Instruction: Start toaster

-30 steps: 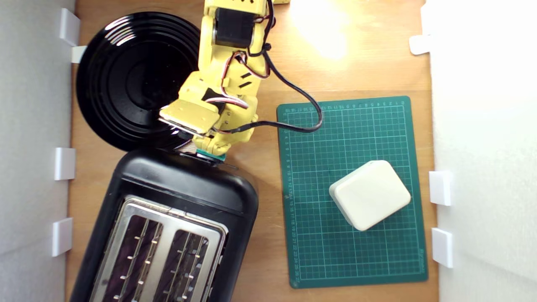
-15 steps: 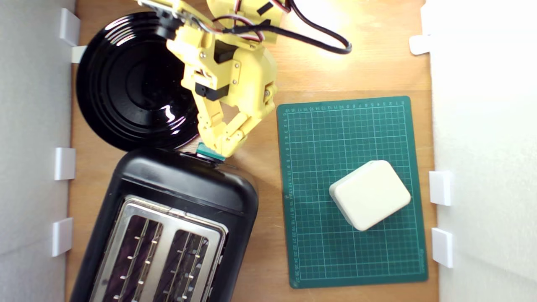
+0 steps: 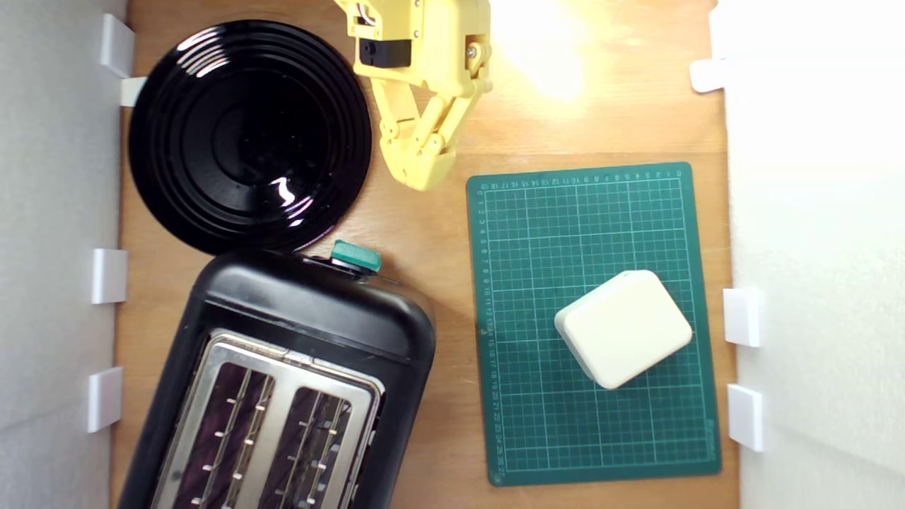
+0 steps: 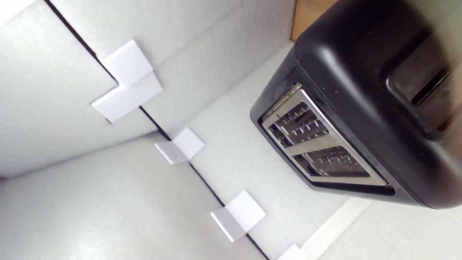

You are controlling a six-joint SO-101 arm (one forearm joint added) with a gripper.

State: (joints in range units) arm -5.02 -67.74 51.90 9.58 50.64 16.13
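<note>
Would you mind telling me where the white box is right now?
In the exterior view the white box sits on the green cutting mat, toward the view's right, apart from the toaster.

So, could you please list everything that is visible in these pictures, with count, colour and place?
toaster: one, black with silver top plate, two empty slots, bottom of the exterior view's left
lever knob: one, teal, on the toaster's end nearest the plate, now clear of the gripper
plate: one, black, round, top of the exterior view's left, empty
cutting mat: one, green with grid, on the exterior view's right
box: one, cream, rounded, on the mat
table: one, wooden
walls: white foam panels on both sides, with white corner brackets
gripper: one, yellow, above the table between plate and mat, jaws together, holding nothing
</note>
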